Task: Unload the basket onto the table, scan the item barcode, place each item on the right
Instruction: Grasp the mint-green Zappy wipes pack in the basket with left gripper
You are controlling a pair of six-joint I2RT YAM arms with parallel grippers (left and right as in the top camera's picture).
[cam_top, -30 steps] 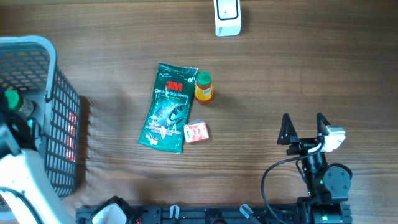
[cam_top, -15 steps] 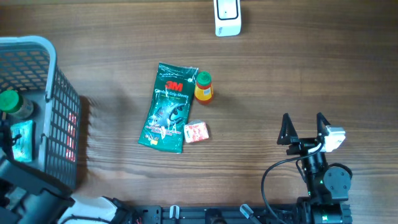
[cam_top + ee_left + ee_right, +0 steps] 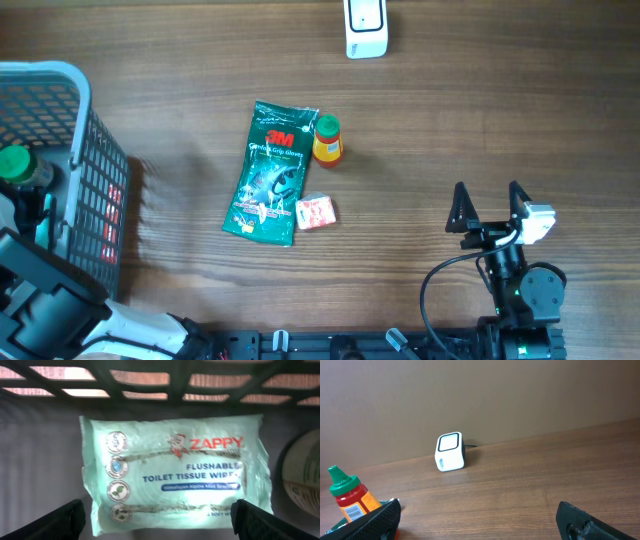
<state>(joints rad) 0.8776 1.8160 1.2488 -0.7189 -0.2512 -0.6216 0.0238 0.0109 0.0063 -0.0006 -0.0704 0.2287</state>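
Note:
A pale green pack of Zappy flushable wipes (image 3: 175,475) lies flat on the floor of the grey basket (image 3: 95,170) at the table's left. My left gripper (image 3: 160,527) is open just above it, one black fingertip (image 3: 67,520) off the left side of the pack and the other over its lower right corner, apart from it. In the overhead view the left arm (image 3: 45,295) covers the gripper, and only a teal sliver of the pack (image 3: 44,215) shows. The white scanner (image 3: 366,28) stands at the far edge, also the scanner (image 3: 450,452) in the right wrist view. My right gripper (image 3: 490,205) stands open and empty at the front right.
A green-capped bottle (image 3: 15,165) stands in the basket; a round object (image 3: 305,480) lies right of the pack. On the table lie a green 3M pack (image 3: 270,172), an orange sauce bottle (image 3: 327,140) and a small red-and-white packet (image 3: 315,212).
My left arm has shifted inside the basket and now covers most of the wipes pack in the overhead view. The right arm and the items on the table have not moved.

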